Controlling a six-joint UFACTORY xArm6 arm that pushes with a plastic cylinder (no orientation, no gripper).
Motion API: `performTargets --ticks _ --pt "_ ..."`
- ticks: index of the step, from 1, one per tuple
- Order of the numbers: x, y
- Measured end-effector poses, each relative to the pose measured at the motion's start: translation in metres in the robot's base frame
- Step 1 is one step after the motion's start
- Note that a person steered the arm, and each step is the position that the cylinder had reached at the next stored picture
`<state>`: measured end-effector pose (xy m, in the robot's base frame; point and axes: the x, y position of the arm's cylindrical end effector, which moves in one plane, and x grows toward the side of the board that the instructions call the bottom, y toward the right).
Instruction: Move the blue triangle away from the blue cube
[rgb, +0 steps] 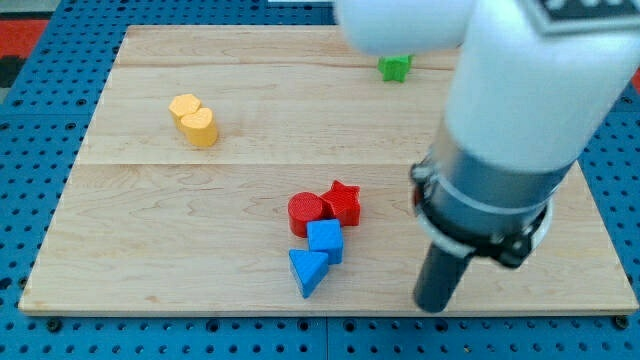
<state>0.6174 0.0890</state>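
The blue triangle (308, 270) lies near the board's bottom edge, just left of centre. The blue cube (326, 240) touches it at its upper right. A red cylinder (305, 213) and a red star (342, 203) sit just above the cube, side by side. My tip (434, 303) is at the end of the dark rod, near the bottom edge, well to the right of the blue triangle and cube, touching no block.
A yellow heart (201, 127) and a yellow block (184, 107) sit together at the upper left. A green block (395, 68) at the top is partly hidden by the arm. The big white arm body (530, 90) covers the upper right. The wooden board (150, 220) lies on blue pegboard.
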Motion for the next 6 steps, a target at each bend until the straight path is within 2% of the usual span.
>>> performTargets --ticks 6 --pt "-0.047 -0.190"
